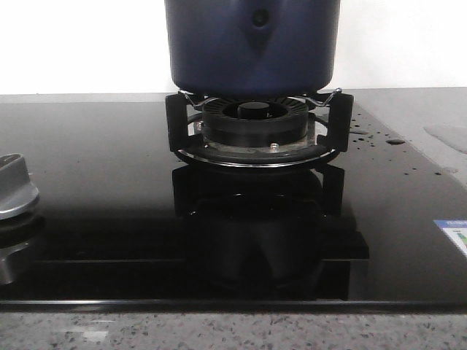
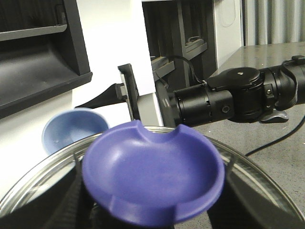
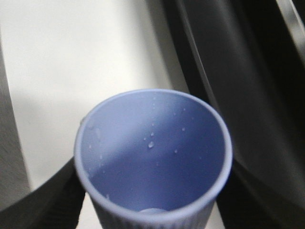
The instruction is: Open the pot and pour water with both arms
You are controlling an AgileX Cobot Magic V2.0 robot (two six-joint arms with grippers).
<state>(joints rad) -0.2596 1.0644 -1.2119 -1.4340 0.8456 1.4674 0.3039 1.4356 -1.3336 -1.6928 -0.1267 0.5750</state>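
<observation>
The dark navy pot stands on the black ringed burner; its top is cut off in the front view, and neither gripper shows there. In the left wrist view, my left gripper is shut on the purple-blue knob of the steel-rimmed glass lid. My right gripper is shut on a light blue ribbed cup, with black fingers on both sides. The cup holds only droplets and a small patch of water. It also shows in the left wrist view, with the right arm behind the lid.
The burner sits in a black pot support on a glossy black glass cooktop. A silver control knob is at the left edge. Water drops lie right of the burner. A speckled stone counter edge runs in front.
</observation>
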